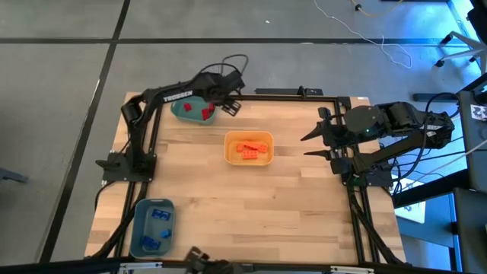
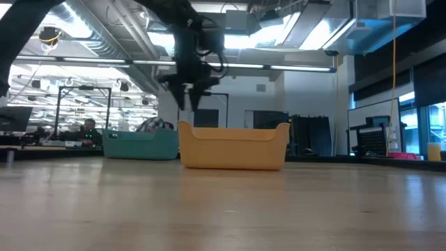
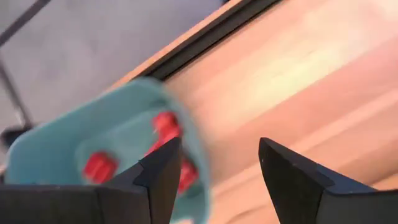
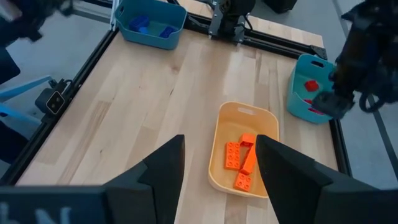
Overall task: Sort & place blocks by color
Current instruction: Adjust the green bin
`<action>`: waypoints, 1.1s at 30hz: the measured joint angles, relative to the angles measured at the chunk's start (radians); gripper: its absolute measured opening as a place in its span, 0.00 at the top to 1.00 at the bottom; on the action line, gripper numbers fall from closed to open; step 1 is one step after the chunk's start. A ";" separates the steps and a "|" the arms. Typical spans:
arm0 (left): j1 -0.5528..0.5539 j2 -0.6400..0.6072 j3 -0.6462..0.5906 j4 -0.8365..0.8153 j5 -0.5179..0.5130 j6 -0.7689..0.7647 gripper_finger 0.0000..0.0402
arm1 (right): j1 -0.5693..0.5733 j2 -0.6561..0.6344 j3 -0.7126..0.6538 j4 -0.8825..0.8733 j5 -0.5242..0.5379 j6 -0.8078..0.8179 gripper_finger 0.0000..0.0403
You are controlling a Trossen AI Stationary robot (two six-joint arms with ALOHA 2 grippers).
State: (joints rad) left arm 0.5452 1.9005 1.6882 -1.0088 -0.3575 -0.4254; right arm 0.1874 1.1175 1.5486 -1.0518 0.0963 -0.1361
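Note:
Red blocks [image 1: 204, 112] lie in the teal bin [image 1: 183, 111] at the table's far left; the left wrist view shows them too [image 3: 165, 126]. Orange blocks [image 1: 250, 149] lie in the yellow-orange bin [image 1: 228, 149] at mid-table, also in the right wrist view [image 4: 242, 163]. Blue blocks [image 1: 157, 225] lie in the blue bin [image 1: 139, 227] at the near left corner. My left gripper [image 1: 230, 107] hangs open just right of the teal bin, above the table, holding nothing [image 3: 214, 168]. My right gripper [image 1: 312, 144] waits open at the table's right edge.
Bare wood lies between the three bins and across the table's right and near parts [image 1: 289, 205]. A black frame [image 1: 289, 94] runs along the table's edges. The low view shows the yellow-orange bin [image 2: 233, 146] in front of the teal bin [image 2: 139, 145].

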 joint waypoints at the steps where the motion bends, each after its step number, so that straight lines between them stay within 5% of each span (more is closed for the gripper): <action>1: -0.008 0.007 0.000 0.033 0.005 0.016 0.49 | 0.000 0.000 0.000 0.003 0.000 0.000 0.51; 9: -0.016 0.117 0.000 0.071 0.032 0.006 0.56 | 0.000 0.000 0.000 0.017 0.000 0.000 0.51; 21: 0.067 0.171 0.000 0.036 0.087 -0.009 0.97 | 0.000 0.000 0.000 0.017 0.000 0.000 0.51; 33: 0.150 0.171 0.000 -0.052 0.046 0.018 1.00 | 0.000 0.000 0.000 0.025 0.000 0.000 0.51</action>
State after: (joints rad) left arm 0.6954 2.0712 1.6882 -1.0613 -0.3116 -0.4076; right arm 0.1873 1.1175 1.5486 -1.0265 0.0963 -0.1358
